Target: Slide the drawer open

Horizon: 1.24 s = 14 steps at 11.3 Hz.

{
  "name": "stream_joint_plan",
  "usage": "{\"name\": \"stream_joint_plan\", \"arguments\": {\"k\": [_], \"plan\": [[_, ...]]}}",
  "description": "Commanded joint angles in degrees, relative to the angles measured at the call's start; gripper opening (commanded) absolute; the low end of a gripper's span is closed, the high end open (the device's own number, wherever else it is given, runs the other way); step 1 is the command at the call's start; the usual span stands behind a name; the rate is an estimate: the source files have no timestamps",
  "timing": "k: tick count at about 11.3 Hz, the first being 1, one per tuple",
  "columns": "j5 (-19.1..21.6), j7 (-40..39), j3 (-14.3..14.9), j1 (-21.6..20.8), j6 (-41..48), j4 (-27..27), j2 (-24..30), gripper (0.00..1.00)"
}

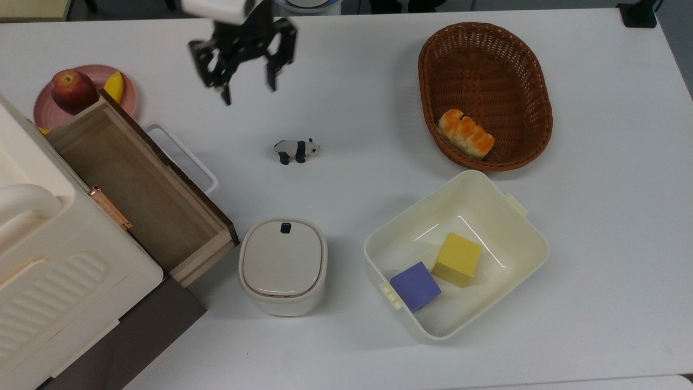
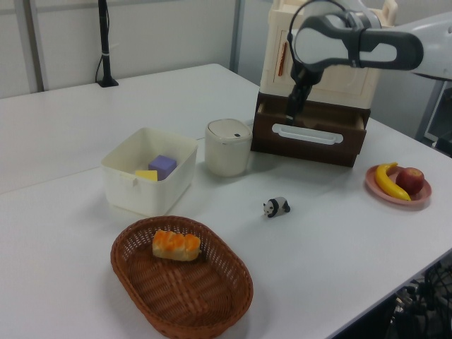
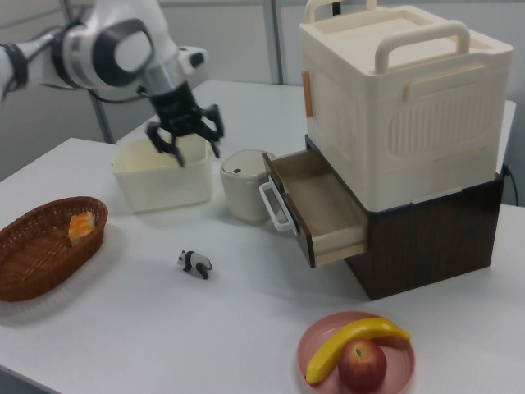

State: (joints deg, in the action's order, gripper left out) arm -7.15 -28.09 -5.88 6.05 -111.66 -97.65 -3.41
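The drawer (image 1: 142, 187) stands pulled out of the dark cabinet at the top view's left, its white handle (image 1: 181, 156) free. The end effector (image 1: 246, 93) hangs spread and empty above the tabletop (image 1: 352, 97), well apart from the handle, beyond the toy panda (image 1: 296, 149).

your arm (image 1: 216, 8) is cut off by the top view's upper edge, so you see little above the wrist. the cream case (image 1: 48, 281) and the dark cabinet (image 1: 135, 336) under it run off the top view's left and bottom edges. the drawer (image 1: 135, 184) has its back end hidden under the case. the pink plate (image 1: 127, 100) is partly covered by the drawer's corner. in the left view the arm (image 2: 424, 49) leaves at the left view's right edge.
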Motion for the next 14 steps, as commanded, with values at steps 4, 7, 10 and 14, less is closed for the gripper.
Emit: {"name": "stream_joint_plan", "arguments": {"k": [4,7,10,14], "plan": [[3.26,34.50,0.52,-8.78,10.75,0.53,1.65,1.00],[7.93,34.85,3.14,-6.23,11.11,1.93,3.06,1.00],[8.65,38.02,4.21,-5.35,13.31,3.52,3.50,1.00],[8.65,37.76,4.21,-5.44,13.66,3.44,3.41,1.00]]}}
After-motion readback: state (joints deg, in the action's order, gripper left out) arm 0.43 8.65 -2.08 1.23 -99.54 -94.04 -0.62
